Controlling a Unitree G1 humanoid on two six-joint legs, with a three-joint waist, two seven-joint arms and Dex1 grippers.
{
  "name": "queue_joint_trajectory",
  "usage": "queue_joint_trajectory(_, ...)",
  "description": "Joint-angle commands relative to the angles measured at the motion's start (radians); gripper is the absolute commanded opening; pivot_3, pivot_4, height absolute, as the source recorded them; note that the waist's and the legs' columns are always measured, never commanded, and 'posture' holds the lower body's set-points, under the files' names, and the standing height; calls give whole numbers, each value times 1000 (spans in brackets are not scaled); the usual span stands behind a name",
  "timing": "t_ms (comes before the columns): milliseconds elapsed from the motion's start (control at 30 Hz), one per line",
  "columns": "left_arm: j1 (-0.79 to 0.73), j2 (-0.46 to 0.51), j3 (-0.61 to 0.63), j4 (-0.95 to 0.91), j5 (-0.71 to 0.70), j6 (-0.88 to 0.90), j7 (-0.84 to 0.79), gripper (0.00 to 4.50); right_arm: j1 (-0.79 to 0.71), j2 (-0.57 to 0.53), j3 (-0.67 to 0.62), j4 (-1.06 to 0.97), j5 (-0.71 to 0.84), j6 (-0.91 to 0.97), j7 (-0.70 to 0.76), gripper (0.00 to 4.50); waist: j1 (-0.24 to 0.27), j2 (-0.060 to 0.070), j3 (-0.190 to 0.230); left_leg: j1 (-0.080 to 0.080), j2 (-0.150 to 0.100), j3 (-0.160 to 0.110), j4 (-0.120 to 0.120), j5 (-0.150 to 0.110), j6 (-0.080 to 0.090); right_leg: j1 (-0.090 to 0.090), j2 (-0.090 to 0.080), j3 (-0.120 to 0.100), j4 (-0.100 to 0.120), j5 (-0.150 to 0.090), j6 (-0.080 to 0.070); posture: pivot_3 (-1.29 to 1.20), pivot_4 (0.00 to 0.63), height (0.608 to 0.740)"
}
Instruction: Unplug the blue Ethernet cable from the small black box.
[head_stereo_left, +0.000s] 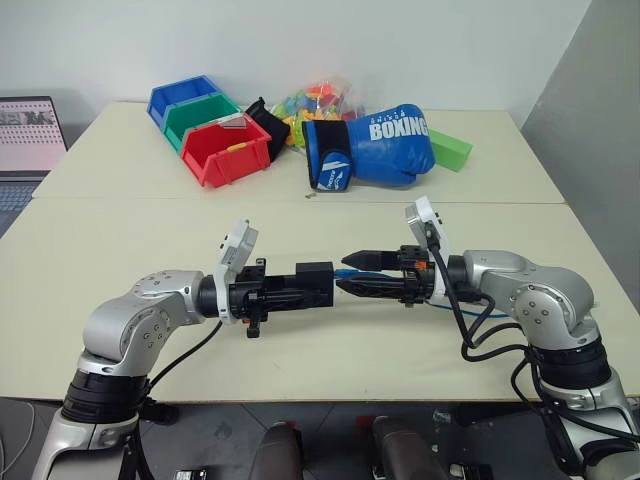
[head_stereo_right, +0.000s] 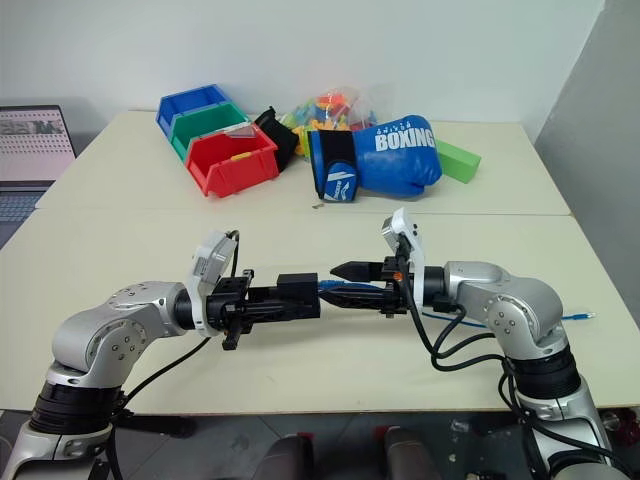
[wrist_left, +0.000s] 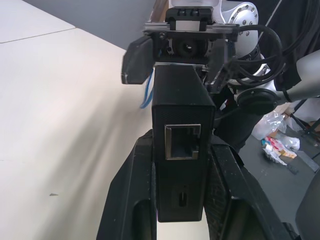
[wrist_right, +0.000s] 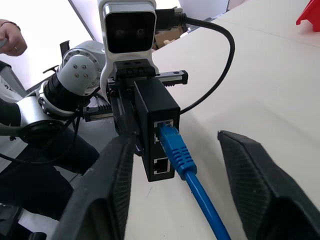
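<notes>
A: What's the setting?

B: A pale table (head_stereo_left: 120, 330) against a white wall. Well behind the small black box (head_stereo_left: 314, 282) sit a blue boxing glove (head_stereo_left: 375, 147) and red, green and blue bins (head_stereo_left: 222, 150); everything near the box is bare tabletop.

A: And the box itself?

B: It is held above the table, pinched at one end between the pressed-together fingers of the left gripper (head_stereo_left: 295, 288), which points level toward the other arm.

A: The cable?

B: The blue Ethernet cable (wrist_right: 187, 170) is plugged into the upper of two sockets in the box's face; the lower socket is empty. From the box it runs between the fingers of the right gripper (head_stereo_left: 352, 272) and trails off past that arm.

A: Has the right gripper got it?

B: No. Its fingers stand apart on either side of the plug, touching neither.

A: So how far along?

B: I'd judge the box secured and the plug bracketed. Pinching and pulling remain.
</notes>
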Motion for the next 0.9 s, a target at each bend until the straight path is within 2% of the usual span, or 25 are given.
queue_joint_trajectory(33,-18,-5,16,-39,-23,-7,2,800,-24,-9,4,-18,-5,-8,13,1728,0,0,0,0,0,0,0,0,0,0,0,0,0,0,0,0,150,740)
queue_joint_trajectory(200,-22,-10,15,-37,-27,-8,2,800,-27,-11,9,-18,-13,-10,26,402,0,0,0,0,0,0,0,0,0,0,0,0,0,0,0,0,150,740)
queue_joint_trajectory(267,-22,-11,11,-38,-28,-8,-4,800,-30,-9,8,-16,-10,-7,29,69,0,0,0,0,0,0,0,0,0,0,0,0,0,0,0,0,150,740)
queue_joint_trajectory(600,13,19,-6,-56,-11,-24,-61,800,-64,-7,-34,13,74,66,40,54,0,0,0,0,0,0,0,0,0,0,0,0,0,0,0,0,150,740)
queue_joint_trajectory(900,36,-1,12,-52,-35,-35,-67,800,-66,-7,-41,-25,120,94,51,54,-1,0,0,0,0,0,0,0,0,0,0,0,-1,0,0,0,150,740)
